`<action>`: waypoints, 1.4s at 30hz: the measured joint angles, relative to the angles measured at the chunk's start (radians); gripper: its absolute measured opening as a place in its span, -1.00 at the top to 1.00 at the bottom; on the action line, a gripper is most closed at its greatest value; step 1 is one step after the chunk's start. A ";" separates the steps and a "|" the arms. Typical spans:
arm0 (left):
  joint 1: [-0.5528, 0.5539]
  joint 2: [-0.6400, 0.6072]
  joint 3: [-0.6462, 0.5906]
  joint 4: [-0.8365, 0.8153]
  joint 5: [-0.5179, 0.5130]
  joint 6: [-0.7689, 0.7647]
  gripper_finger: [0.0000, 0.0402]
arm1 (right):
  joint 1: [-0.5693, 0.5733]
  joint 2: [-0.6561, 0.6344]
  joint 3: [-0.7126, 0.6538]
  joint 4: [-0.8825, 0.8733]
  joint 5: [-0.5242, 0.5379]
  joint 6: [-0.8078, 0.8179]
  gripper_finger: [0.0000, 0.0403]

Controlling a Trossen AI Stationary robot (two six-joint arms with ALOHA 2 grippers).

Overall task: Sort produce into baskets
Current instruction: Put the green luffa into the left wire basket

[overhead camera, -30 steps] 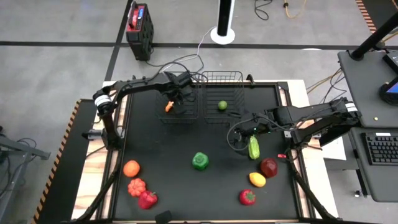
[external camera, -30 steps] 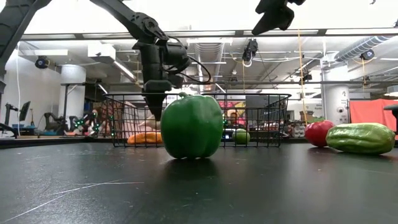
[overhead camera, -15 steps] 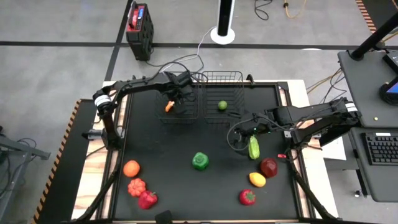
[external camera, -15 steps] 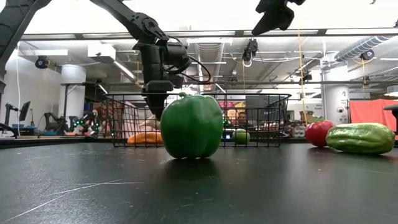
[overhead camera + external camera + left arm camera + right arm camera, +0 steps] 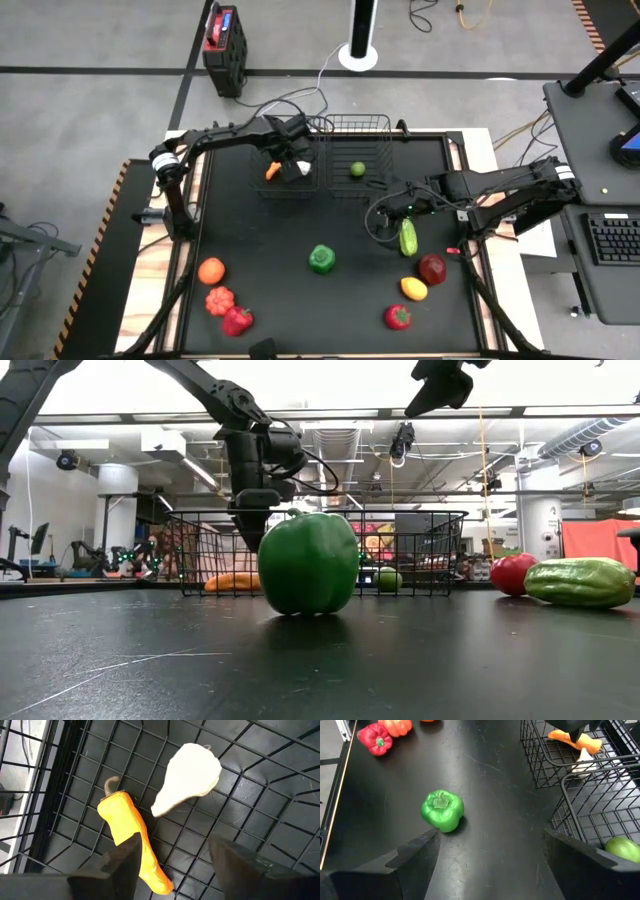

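Black tabletop [image 5: 270, 250] was strewn with produce. Garlic [image 5: 190, 775] and carrot [image 5: 132, 840] were seen in the left basket [image 5: 285, 185], under the spread left gripper [image 5: 172, 862]. Right gripper [image 5: 490, 857] was spread near the cucumber [image 5: 408, 237].

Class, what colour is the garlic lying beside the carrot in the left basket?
White to cream. The garlic shows best in the left wrist view, beside the orange carrot.

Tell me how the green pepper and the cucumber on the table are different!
The green pepper is round and lumpy, while the cucumber is long and thin. The pepper stands upright with its stem on top; the cucumber lies flat on its side. The pepper sits alone in the middle of the table, while the cucumber lies just below the right gripper. Both are green and neither is in a basket yet.
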 joint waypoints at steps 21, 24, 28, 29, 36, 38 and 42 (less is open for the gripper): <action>-0.329 -0.489 -0.059 0.001 -0.125 -0.236 -0.07 | 0.005 0.000 -0.003 -0.042 -0.057 0.202 -0.63; -0.463 -0.552 -0.113 0.045 -0.217 -0.294 -0.07 | 0.030 0.000 -0.005 -0.052 -0.125 0.260 -0.62; -0.652 -0.615 -0.183 0.113 -0.377 -0.381 -0.07 | 0.088 0.001 -0.004 -0.164 -0.138 0.431 -0.62; -0.698 -0.624 -0.197 0.123 -0.418 -0.400 -0.07 | 0.104 0.001 -0.003 -0.198 -0.137 0.480 -0.62; -0.929 -0.638 -0.238 0.150 -0.656 -0.508 -0.07 | 0.221 0.001 -0.003 -0.370 -0.136 0.838 -0.62; -0.962 -0.631 -0.232 0.147 -0.675 -0.520 -0.07 | 0.252 0.001 -0.002 -0.409 -0.136 0.922 -0.62; -1.000 -0.615 -0.211 0.149 -0.678 -0.527 -0.07 | 0.299 0.001 -0.002 -0.496 -0.161 1.077 -0.62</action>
